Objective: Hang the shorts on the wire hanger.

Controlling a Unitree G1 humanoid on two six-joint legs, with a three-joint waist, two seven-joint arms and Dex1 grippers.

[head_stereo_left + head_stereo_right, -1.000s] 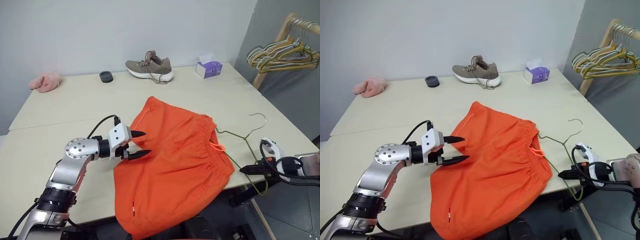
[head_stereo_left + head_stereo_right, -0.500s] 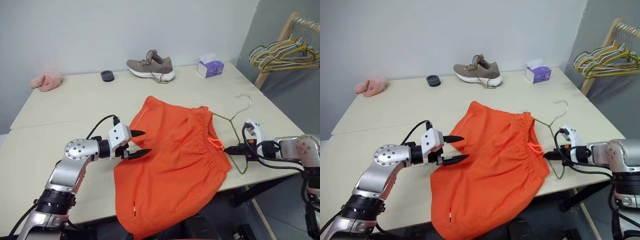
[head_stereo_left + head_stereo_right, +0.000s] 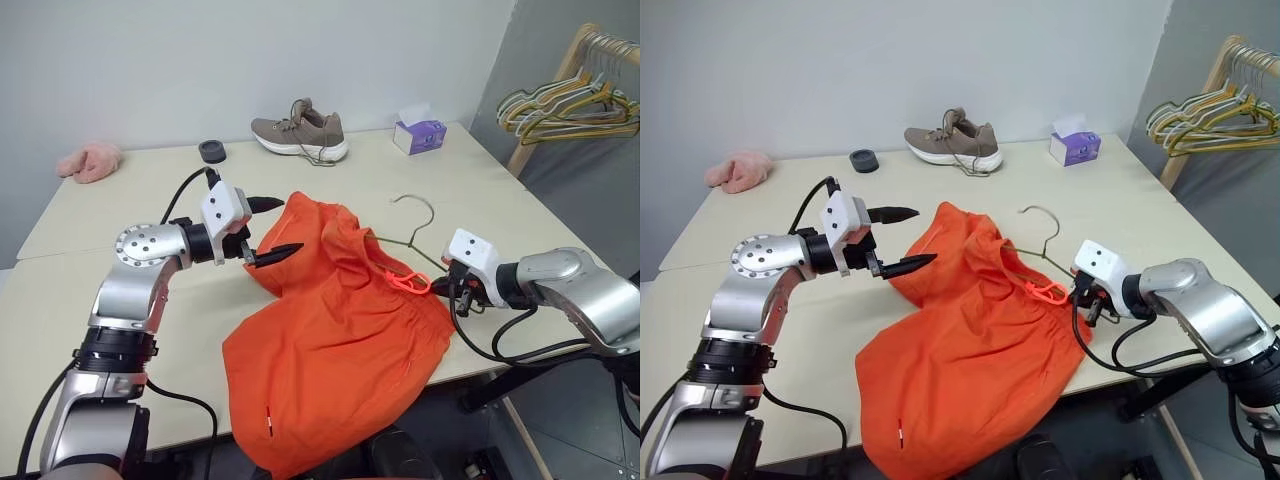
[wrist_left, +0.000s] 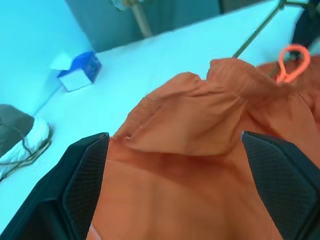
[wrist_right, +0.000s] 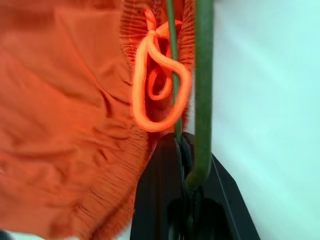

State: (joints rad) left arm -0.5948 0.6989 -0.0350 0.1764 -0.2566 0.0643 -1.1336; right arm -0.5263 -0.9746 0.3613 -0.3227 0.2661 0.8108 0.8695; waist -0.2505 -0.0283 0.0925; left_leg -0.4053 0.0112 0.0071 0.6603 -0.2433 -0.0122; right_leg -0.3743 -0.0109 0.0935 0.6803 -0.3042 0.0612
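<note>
You've got the bright orange fabric shorts [image 3: 335, 340] draped over the table's [image 3: 120, 215] near edge, not hung yet. R gripper [image 3: 1087, 297] is clamped on the thin olive wire hanger [image 3: 405, 240] at the waistband; L gripper [image 3: 270, 230] gapes wide w/ nothing in it, by the far hem. Threading remains.

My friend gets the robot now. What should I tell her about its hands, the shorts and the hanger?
Left hand: open, holding nothing, raised over the shorts' far edge.
Right hand: shut on the wire hanger, next to the pink drawstring loop.
Shorts: bunched on the table, near side drooping off the front edge.
Done: hanger picked up and brought to the waistband, its hook pointing up.
Left: get the shorts onto the hanger; how far the wire has gone under the fabric cannot be told.
</note>
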